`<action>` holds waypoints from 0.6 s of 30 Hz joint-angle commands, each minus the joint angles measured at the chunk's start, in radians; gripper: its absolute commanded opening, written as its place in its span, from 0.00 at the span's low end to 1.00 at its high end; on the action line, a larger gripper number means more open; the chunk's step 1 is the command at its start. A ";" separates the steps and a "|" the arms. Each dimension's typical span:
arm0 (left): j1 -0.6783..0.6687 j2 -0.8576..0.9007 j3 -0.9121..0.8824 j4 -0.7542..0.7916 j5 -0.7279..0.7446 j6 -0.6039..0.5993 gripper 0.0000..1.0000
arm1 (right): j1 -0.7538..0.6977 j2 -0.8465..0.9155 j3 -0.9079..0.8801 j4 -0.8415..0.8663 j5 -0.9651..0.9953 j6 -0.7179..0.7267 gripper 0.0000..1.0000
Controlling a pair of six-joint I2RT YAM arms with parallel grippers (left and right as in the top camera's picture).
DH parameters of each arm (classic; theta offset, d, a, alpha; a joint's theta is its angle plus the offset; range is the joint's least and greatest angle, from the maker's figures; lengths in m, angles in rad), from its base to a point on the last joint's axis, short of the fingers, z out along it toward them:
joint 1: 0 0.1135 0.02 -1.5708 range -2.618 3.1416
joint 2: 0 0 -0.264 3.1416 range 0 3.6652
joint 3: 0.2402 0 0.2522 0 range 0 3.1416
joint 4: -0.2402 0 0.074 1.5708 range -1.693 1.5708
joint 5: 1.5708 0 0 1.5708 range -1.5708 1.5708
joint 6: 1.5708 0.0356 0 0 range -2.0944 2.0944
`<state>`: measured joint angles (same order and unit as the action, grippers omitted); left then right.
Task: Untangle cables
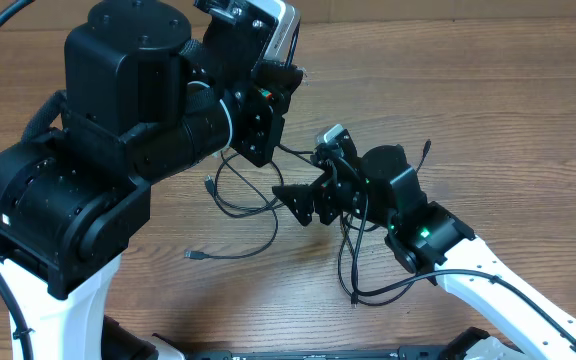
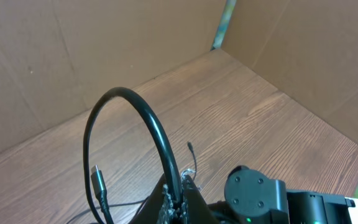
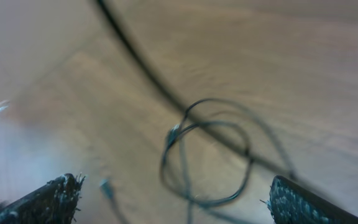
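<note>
Cables (image 1: 236, 208) lie looped at the overhead frame's centre, one strand pinched by the left gripper (image 2: 178, 202); the right gripper (image 3: 176, 198), spread wide above the loops, should in this judgement close on a single strand, away from the crossings.

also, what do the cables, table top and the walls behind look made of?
cables: thin black rubbery or plastic jacket, slight sheen; one plug looks silver metal-tipped.
table: brown wood grain, matte, possibly laminate.
walls: plain tan cardboard, fold seam visible.
</note>
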<state>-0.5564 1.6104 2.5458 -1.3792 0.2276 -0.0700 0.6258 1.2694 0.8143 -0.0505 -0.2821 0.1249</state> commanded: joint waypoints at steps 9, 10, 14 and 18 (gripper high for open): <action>-0.005 -0.003 0.003 0.021 0.002 0.026 0.04 | 0.042 0.075 0.004 0.106 0.282 -0.258 0.86; -0.005 -0.003 0.003 0.022 0.002 0.026 0.04 | 0.042 0.100 0.004 0.126 0.282 -0.262 0.86; -0.005 -0.010 0.003 0.019 0.002 0.026 0.04 | 0.042 0.195 0.004 0.234 0.282 -0.261 0.80; -0.005 -0.022 0.003 -0.004 -0.026 0.026 0.04 | 0.042 0.235 0.004 0.293 0.281 -0.242 0.56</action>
<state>-0.5564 1.6104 2.5458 -1.3731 0.2268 -0.0696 0.6674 1.4952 0.8131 0.2176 -0.0174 -0.1196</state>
